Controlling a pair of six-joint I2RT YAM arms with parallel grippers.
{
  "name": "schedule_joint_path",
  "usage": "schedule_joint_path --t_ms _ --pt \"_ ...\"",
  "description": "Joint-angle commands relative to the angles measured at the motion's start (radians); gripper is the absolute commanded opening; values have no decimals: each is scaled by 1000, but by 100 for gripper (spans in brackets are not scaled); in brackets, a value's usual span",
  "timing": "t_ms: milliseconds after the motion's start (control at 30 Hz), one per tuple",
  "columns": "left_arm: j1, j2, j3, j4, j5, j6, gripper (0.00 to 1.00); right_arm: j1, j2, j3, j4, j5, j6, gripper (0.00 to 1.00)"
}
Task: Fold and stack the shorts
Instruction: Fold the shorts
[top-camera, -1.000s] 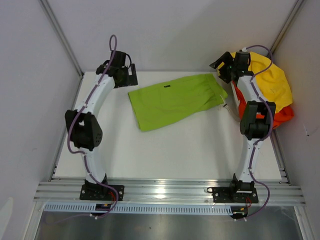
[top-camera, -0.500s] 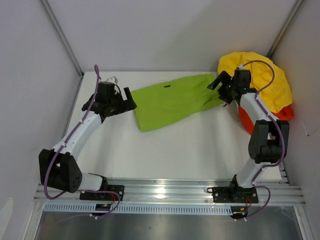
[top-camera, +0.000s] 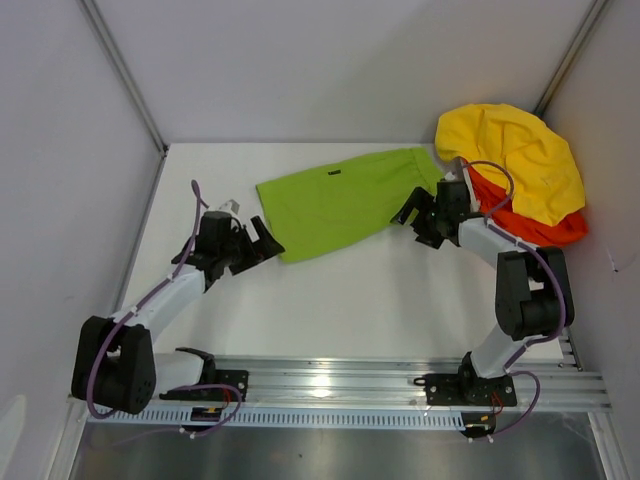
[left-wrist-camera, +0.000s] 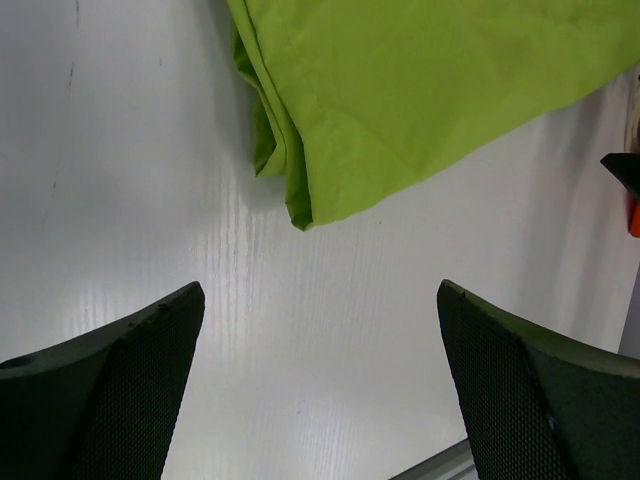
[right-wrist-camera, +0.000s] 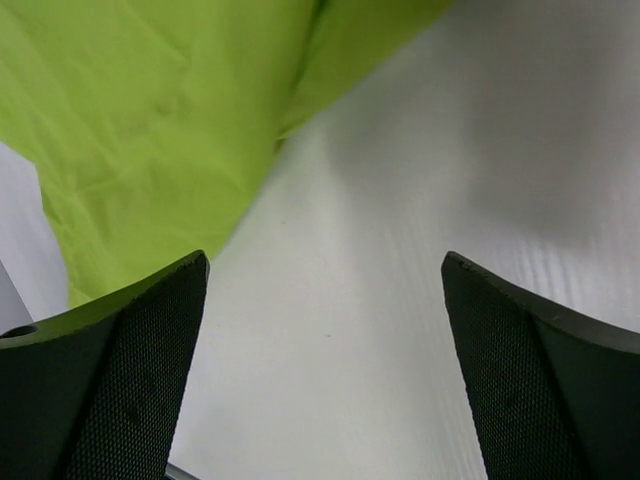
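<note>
- A grab could have caught only the top layer of the green shorts (top-camera: 345, 200), skewing the fold.
- Left gripper (top-camera: 265, 238): spread wide, empty, just short of the lower corner.
- Right gripper (top-camera: 413, 222): spread wide, empty, beside the opposite edge.
- Orange shorts (top-camera: 520, 218) lay far right.

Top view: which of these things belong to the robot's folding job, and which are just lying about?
For the job: lime-green shorts, orange-red shorts, left hand and right hand, both open and holding nothing.

Lying about: yellow cloth, heaped on the orange-red shorts.
</note>
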Motion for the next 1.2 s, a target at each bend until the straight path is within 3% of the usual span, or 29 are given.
schedule_joint_path --t_ms 0,333,633,867,1067,1133,1167 --pt "-30 7 -2 120 24 -8 99 -36 -53 -60 147 19 66 99" --pt "-142 111 210 -53 -283 106 99 -144 -14 -134 288 5 130 100" --pt "-217 191 372 -145 -414 137 99 -201 101 -130 458 -6 267 99" --pt "-233 308 432 -132 -403 132 99 -179 182 -52 494 100 316 100" --pt "-239 282 420 -135 -406 146 99 -168 284 54 486 181 339 99" --pt "-239 268 415 -144 -408 151 99 -132 308 76 486 191 356 92" --pt "-239 250 414 -148 -409 155 99 -127 320 77 489 201 359 77"
